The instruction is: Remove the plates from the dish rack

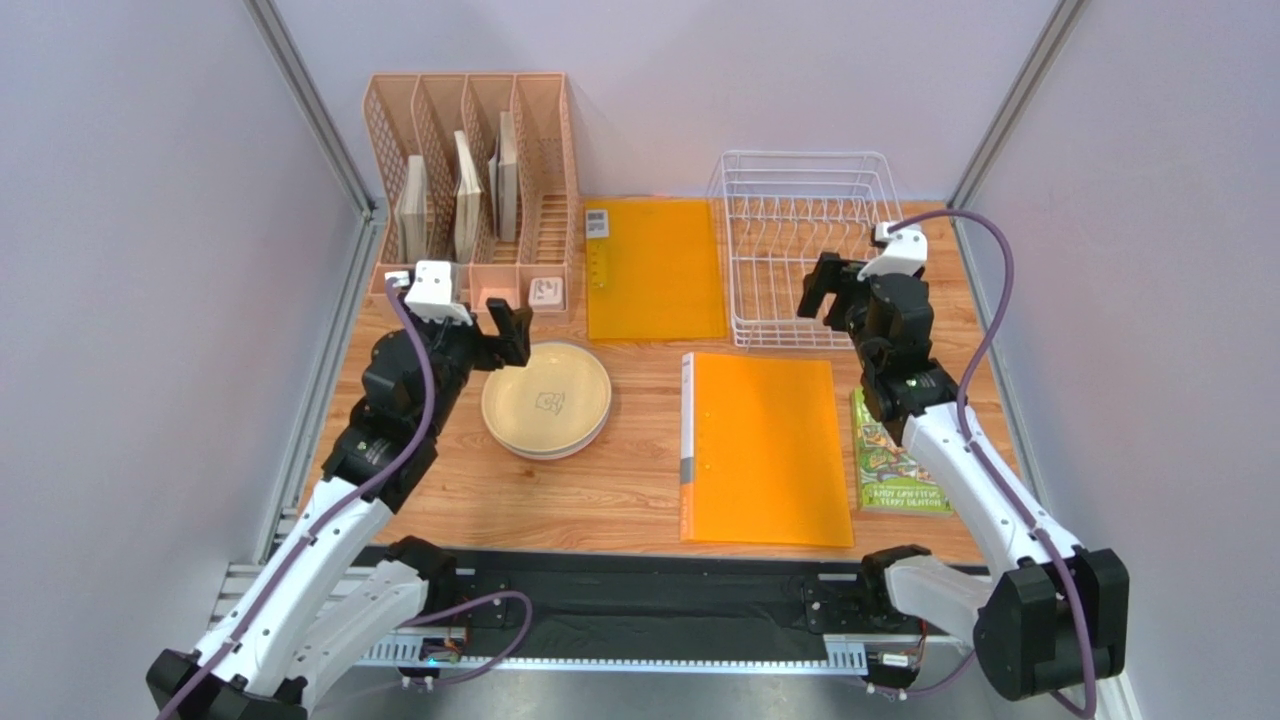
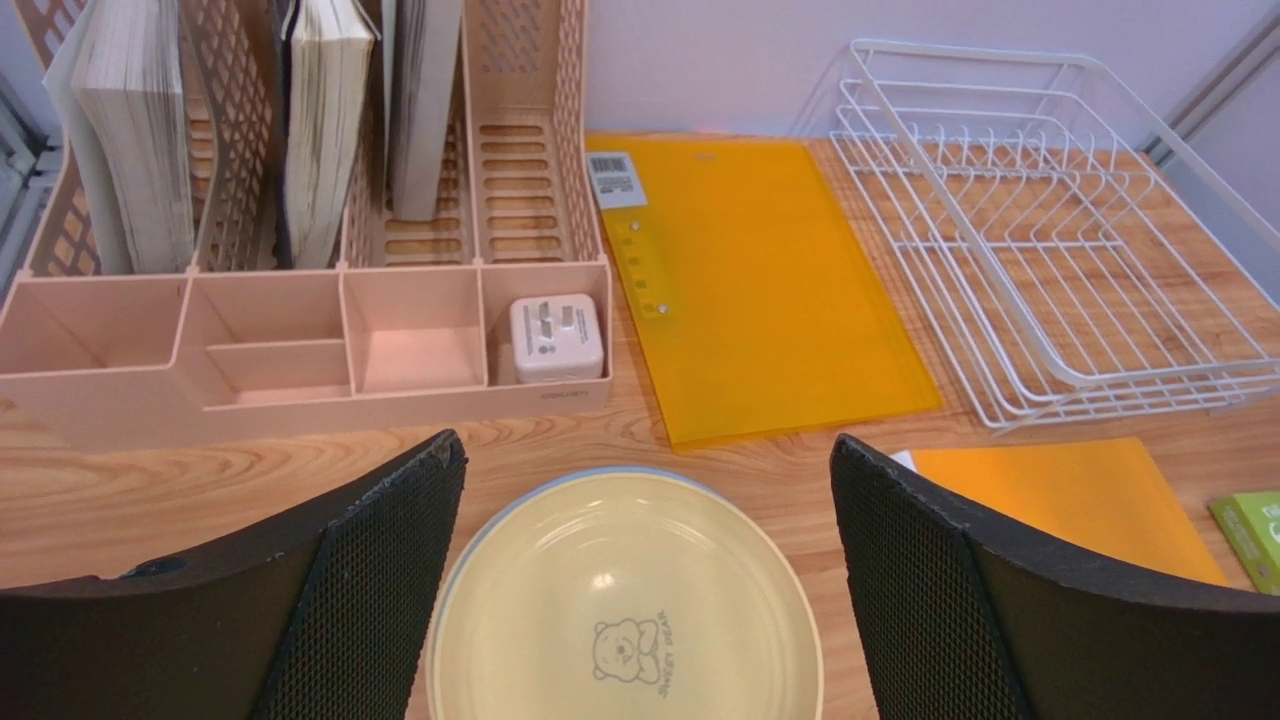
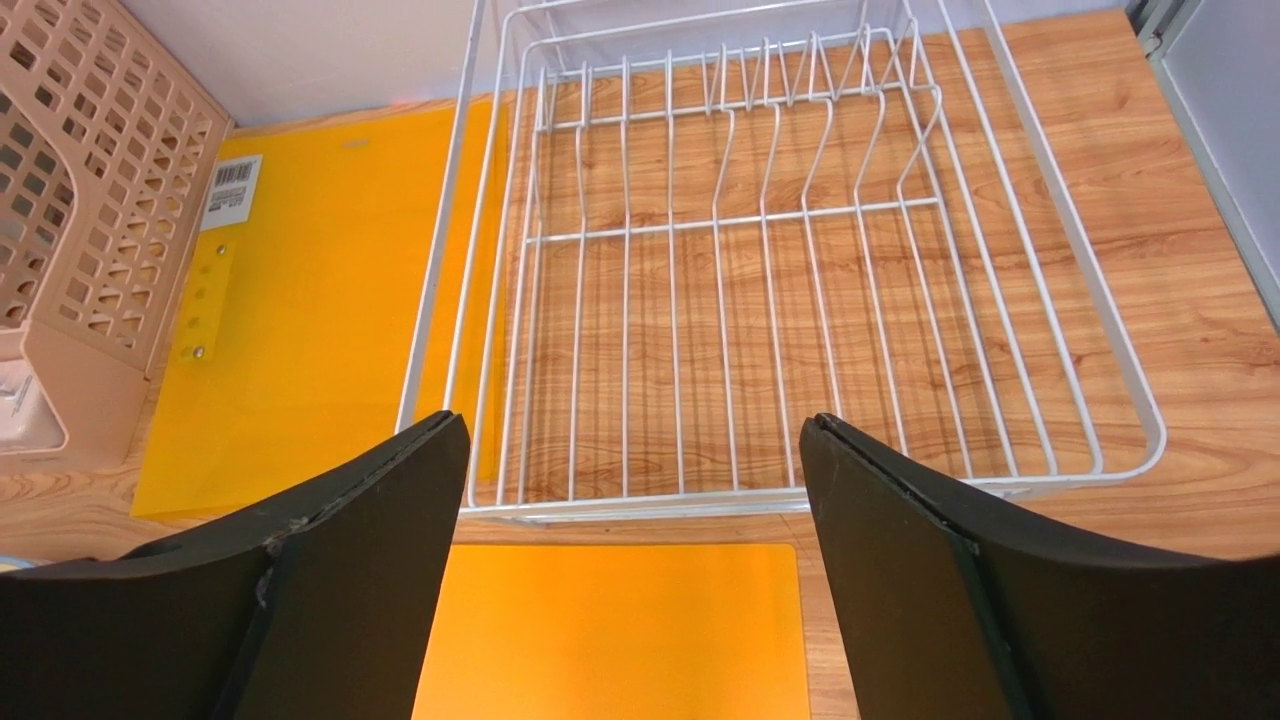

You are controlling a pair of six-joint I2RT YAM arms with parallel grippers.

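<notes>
A green booklet (image 1: 897, 458) is lying at the near right, partly hidden under the right arm. Left of an orange folder (image 1: 766, 450), the plates (image 1: 547, 399) are sitting stacked on the surface (image 1: 631, 495), well apart from the rack (image 1: 804, 270). The beige top plate is covering the rest. Only a thin blue edge is peeking out at its far side, so the count cannot be told. Its near rim is cut off in the left wrist view. A small bear drawing is marking its centre, with writing too small to read. The left hand (image 1: 507, 333) is hanging open over the stack's far-left rim, gripping nothing. The right hand (image 1: 842, 293) is hovering open at the rack's near edge, also gripping nothing. Wood grain is showing through the white wires.
</notes>
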